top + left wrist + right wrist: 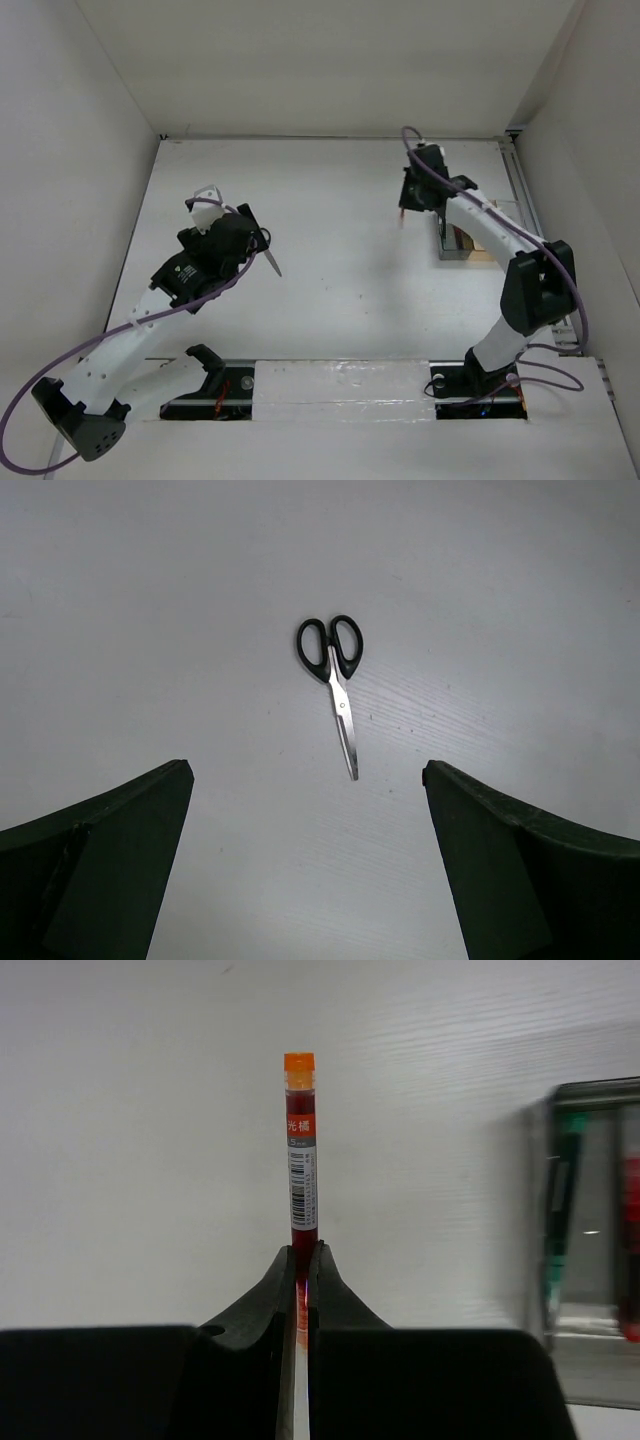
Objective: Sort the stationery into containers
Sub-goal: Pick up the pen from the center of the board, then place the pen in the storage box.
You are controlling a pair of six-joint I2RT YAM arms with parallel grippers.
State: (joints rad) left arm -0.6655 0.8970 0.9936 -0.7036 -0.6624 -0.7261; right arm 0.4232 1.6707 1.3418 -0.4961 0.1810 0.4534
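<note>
The black-handled scissors [335,675] lie flat on the white table ahead of my left gripper [306,770], which is open and empty above them. In the top view the scissors' grey blades [272,262] stick out beside the left gripper [252,238]. My right gripper [304,1252] is shut on a red-and-white pen [302,1160] with an orange cap, held just left of the organizer [590,1095]. A dark green pen [560,1200] and a second red pen [630,1230] lie in the organizer. In the top view the right gripper [405,205] is near the organizer [450,252]. The tape roll is out of view.
White walls enclose the table on the left, back and right. The right arm [500,240] covers most of the organizer in the top view. A metal rail [525,190] runs along the right edge.
</note>
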